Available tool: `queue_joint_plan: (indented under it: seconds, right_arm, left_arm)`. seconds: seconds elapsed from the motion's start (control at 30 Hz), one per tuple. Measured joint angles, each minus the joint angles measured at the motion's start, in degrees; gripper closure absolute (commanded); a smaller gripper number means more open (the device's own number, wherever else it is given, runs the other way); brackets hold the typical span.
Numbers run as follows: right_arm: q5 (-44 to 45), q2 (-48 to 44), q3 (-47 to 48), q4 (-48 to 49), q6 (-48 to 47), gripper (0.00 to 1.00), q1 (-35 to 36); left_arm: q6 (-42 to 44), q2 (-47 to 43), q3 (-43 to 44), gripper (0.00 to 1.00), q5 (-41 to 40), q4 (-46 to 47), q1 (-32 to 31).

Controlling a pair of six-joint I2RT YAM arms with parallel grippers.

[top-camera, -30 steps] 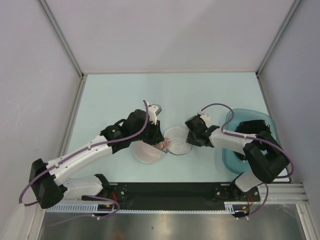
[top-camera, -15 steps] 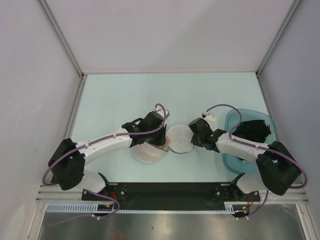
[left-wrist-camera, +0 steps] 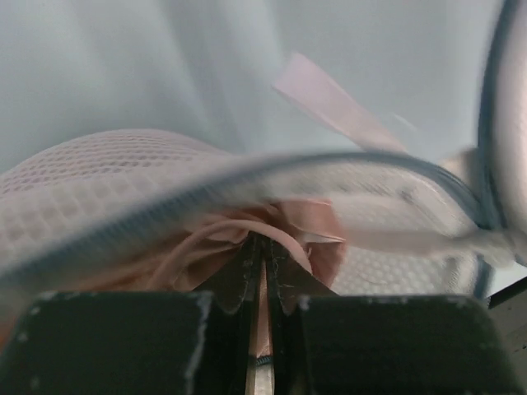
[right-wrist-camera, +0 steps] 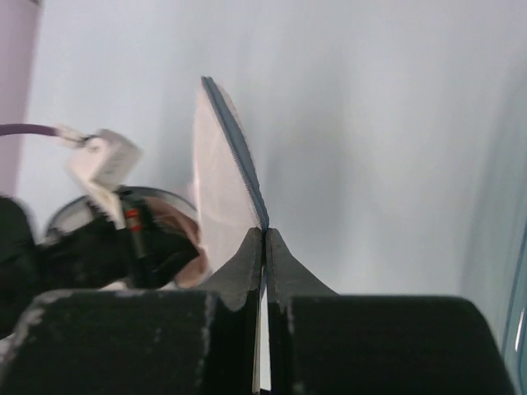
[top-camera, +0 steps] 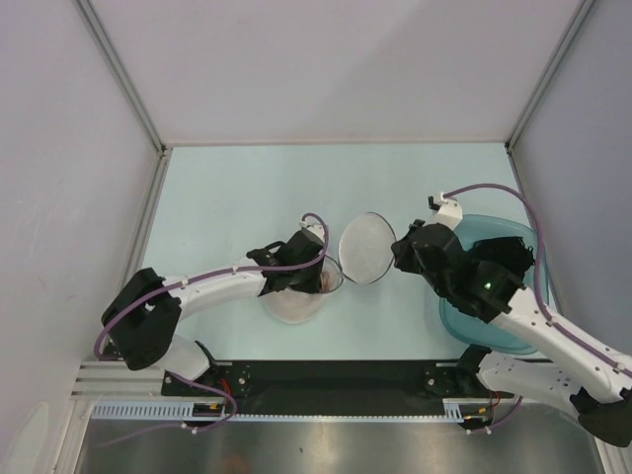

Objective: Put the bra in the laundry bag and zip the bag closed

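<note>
Between the two arms: we see the laundry bag [top-camera: 292, 302] lying open near the front edge of the table [top-camera: 227, 197], its lower half like a bowl and its upper half [top-camera: 366, 247] tipped up on edge.
Right gripper [right-wrist-camera: 263, 236]: clenched on the rim of the raised half. We judge it holds that half up and aside so the mouth is free for loading.
Left gripper [left-wrist-camera: 260, 243]: reaching down into the bowl, pinched tight on a fold of the bra [left-wrist-camera: 306, 232]. We take this as pressing the garment in.
Bra, place: bunched inside the lower half of the bag, under its rim.
Bra, look: salmon-pink, shiny, crumpled into soft folds, with a flat pink strap [left-wrist-camera: 329, 99] rising above the rim.
Strap, doubt: the wrist view is blurred, so it may lie outside the bag; we cannot say for sure.
Zip [right-wrist-camera: 237, 152]: dark teeth line the rims, which stand well apart, so nothing is closed yet.
Basin [top-camera: 462, 321]: teal, off to the right, with a black garment [top-camera: 504, 255] in it. We count neither as part of this job.
</note>
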Motion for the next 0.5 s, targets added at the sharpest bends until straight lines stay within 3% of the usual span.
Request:
queue_joint_plan:
  seconds: [0.17, 0.2, 0.27, 0.3, 0.4, 0.47, 0.5]
  right_arm:
    - [0.44, -1.11, 7.23, -3.52, -2.34, 1.0, 3.85]
    - [0.44, -1.07, 8.63, -4.44, -2.54, 1.0, 4.55]
    - [0.46, -0.72, 10.36, -5.53, -2.99, 1.0, 5.03]
    - [0.48, -0.48, 11.04, -5.9, -3.32, 1.0, 5.16]
    - [0.61, 0.87, 12.63, -7.04, -4.46, 1.0, 5.27]
    - [0.55, 2.1, 13.27, -7.69, -5.16, 1.0, 5.27]
    - [0.5, 2.69, 13.6, -8.0, -5.33, 1.0, 5.29]
  left_arm:
    - [-0.83, -0.09, -0.09, 0.89, -1.16, 0.96, 0.0]
    - [-0.85, -0.09, 0.02, 0.79, -1.77, 0.98, 0.0]
    - [-0.74, -0.2, 0.28, 0.69, -2.23, 1.03, 0.0]
    - [-0.5, -0.48, 0.37, 0.58, -2.4, 1.07, 0.0]
    - [0.09, -4.0, 0.37, 0.43, -2.34, 0.59, -0.09]
    - [0.61, -9.01, 0.37, 0.38, -1.75, 0.02, -0.13]
    - [0.79, -11.56, 0.37, 0.29, -1.4, -0.33, -0.15]
